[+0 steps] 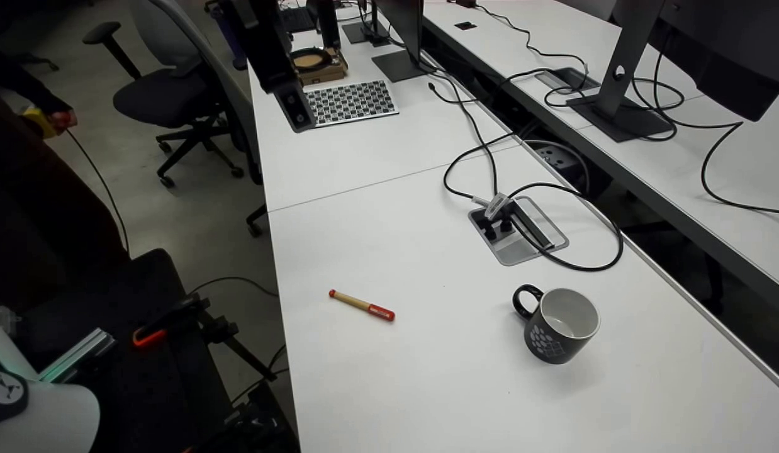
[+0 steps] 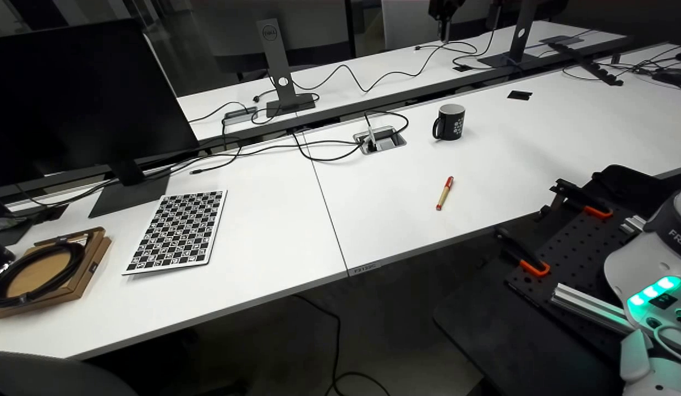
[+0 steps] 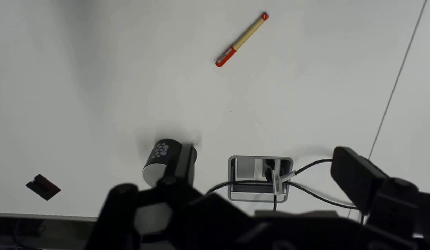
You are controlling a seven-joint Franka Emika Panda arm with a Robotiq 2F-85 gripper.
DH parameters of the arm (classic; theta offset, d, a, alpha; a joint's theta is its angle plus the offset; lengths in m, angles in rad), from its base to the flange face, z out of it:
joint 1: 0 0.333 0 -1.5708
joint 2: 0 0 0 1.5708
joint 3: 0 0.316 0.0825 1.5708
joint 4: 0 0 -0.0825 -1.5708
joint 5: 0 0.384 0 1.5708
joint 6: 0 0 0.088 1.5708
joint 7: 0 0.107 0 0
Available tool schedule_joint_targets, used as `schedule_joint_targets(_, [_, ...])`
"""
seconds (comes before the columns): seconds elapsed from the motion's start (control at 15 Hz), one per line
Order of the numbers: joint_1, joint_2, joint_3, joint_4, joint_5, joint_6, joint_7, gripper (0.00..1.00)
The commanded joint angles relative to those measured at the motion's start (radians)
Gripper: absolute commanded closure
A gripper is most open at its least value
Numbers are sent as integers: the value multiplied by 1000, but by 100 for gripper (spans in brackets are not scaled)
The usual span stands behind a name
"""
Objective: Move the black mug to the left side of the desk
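The black mug (image 1: 550, 343) stands upright on the white desk (image 1: 389, 390), its pale interior facing up. It also shows in an exterior view (image 2: 451, 125), beyond the pen. In the wrist view the mug (image 3: 163, 152) is at lower left, and one finger covers its handle side. My gripper (image 3: 265, 151) is open and empty, its fingers wide apart above the desk, with the cable box between them in the picture. The gripper is high above the desk at the top edge of an exterior view (image 2: 468, 28). In an exterior view a dark finger (image 1: 295, 112) shows at the top.
A metallic cable box (image 1: 518, 229) with looping black cables is set in the desk near the mug. A red and tan pen (image 1: 362, 306) lies nearer the robot. A checkered board (image 2: 178, 231), a cardboard box (image 2: 49, 272) and a monitor (image 2: 71, 104) stand further along. A dark flat piece (image 3: 43, 186) lies beyond the mug.
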Motion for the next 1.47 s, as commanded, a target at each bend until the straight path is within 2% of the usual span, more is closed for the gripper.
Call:
schedule_joint_targets(0.0, [19, 99, 46, 66, 57, 61, 119, 0])
schedule_joint_targets(0.13, [26, 162, 64, 112, 101, 87, 190, 0])
schedule_joint_targets(0.33, [-6, 273, 102, 175, 45, 172, 362, 0])
schedule_joint_targets(0.47, [-44, 347, 125, 212, -89, 252, 517, 0])
schedule_joint_targets(0.6, [-135, 409, 172, 255, -264, 285, 664, 0])
schedule_joint_targets(0.67, [-189, 425, 213, 277, -344, 272, 736, 0])
schedule_joint_targets(0.8, [-226, 474, 220, 335, -510, 215, 885, 0])
schedule_joint_targets(0.87, [-225, 508, 204, 366, -577, 181, 957, 0])
schedule_joint_targets(0.93, [-121, 531, 101, 391, -621, 131, 1019, 0])
schedule_joint_targets(1.07, [-69, 566, 52, 420, -612, 57, 1046, 0])
schedule_joint_targets(1.13, [-54, 507, 19, 354, -576, 128, 972, 0])
schedule_joint_targets(1.4, [-14, 552, -8, 396, -579, 81, 1007, 0])
